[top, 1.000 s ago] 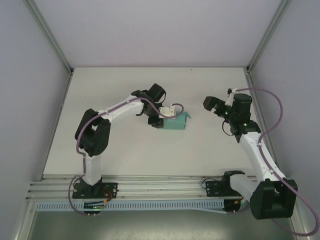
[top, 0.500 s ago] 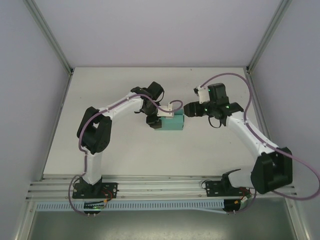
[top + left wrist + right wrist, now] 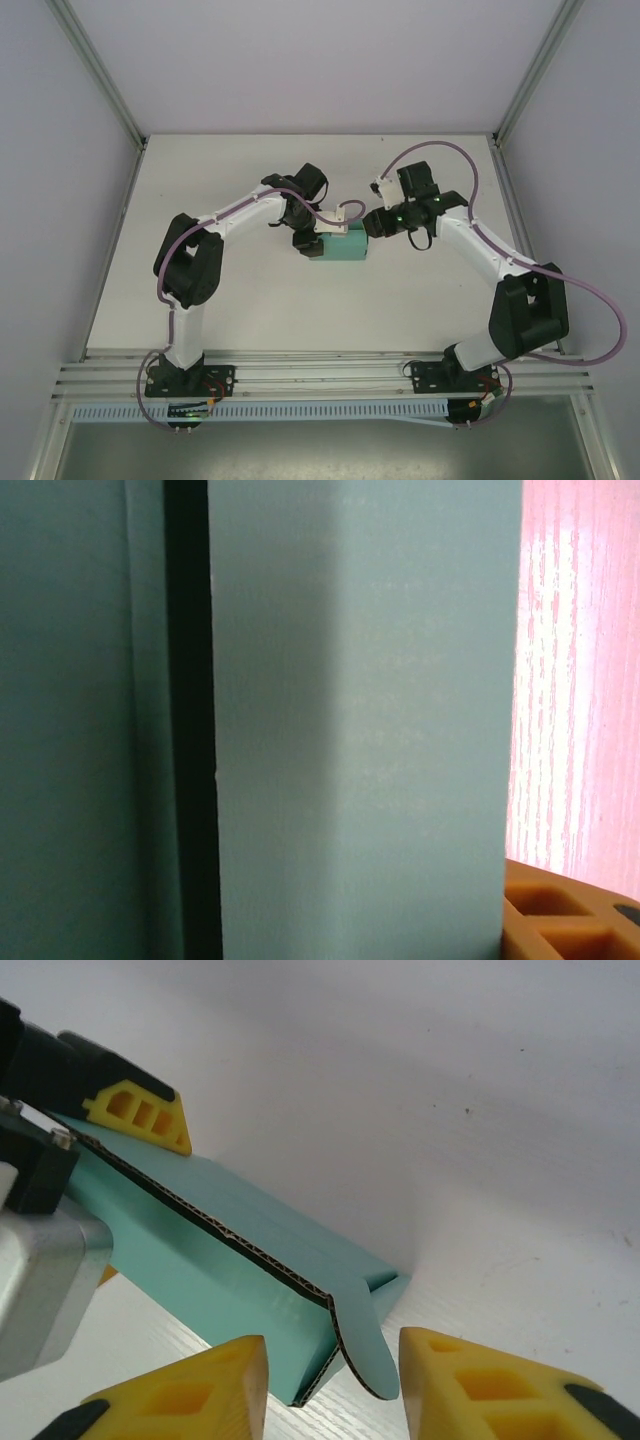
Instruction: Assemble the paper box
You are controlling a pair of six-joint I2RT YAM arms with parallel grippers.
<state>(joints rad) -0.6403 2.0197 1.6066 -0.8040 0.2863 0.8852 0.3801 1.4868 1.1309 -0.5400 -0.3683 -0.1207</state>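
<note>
right wrist: paper box [image 3: 270, 1240] seemingly between right claw [image 3: 330, 1360]

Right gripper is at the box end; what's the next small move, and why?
Probably ease the right gripper forward and close on the rounded tab: it sticks out loose from the paper box end, between its open jaws, while the left gripper clamps the box across its width.

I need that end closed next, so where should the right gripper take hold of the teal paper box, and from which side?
Take the rounded end flap of the paper box, coming from its right end. The thin flap stands edge-on and juts out between the open jaws of the right gripper, an easy pinch; the left gripper holds the other end.
</note>
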